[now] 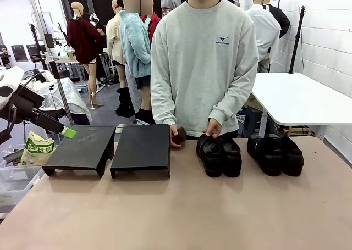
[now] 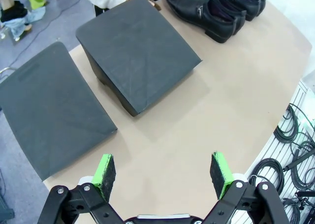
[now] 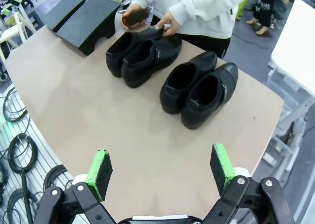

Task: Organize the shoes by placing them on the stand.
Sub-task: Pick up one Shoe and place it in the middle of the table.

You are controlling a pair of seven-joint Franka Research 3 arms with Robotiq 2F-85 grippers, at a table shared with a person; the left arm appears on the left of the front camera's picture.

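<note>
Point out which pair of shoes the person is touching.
The pair next to the stand; the person's hand rests on its far end. The other pair, farther right, lies untouched.

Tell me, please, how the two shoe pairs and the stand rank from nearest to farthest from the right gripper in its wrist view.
1. Untouched shoe pair, just ahead of the right gripper.
2. Shoe pair at the person's hand, farther left.
3. Stand, far left corner.
</note>
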